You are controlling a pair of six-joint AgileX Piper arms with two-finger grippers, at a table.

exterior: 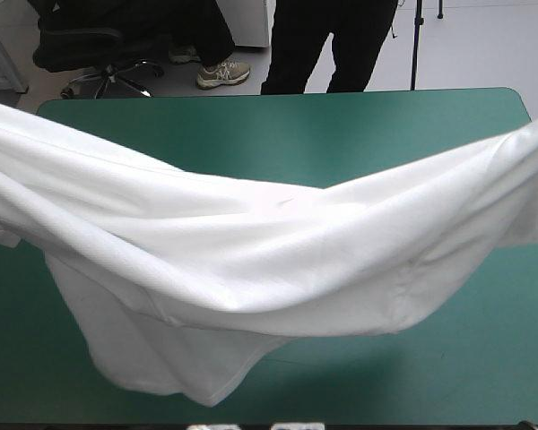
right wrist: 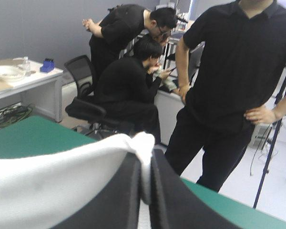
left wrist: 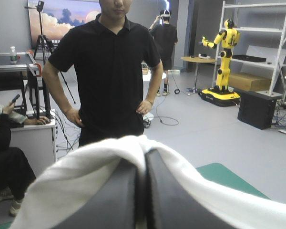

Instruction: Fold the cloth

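The white T-shirt [exterior: 251, 251] hangs stretched across the table, held up at both ends beyond the picture's sides and sagging in the middle, with its lower hem drooping toward the near left of the teal-green cover. Neither gripper shows in the high view. In the left wrist view my left gripper [left wrist: 144, 157] is shut on the T-shirt [left wrist: 76, 176], white cloth draped over the black fingers [left wrist: 114, 195]. In the right wrist view my right gripper [right wrist: 145, 160] is shut on the T-shirt [right wrist: 52, 186] in the same way, its fingers [right wrist: 174, 200] black beneath the fold.
The teal-green table [exterior: 278, 134] shows bare beyond the hanging shirt and along the near right [exterior: 466, 358]. Both wrist views look level into the room over the table's edge [right wrist: 28, 136].
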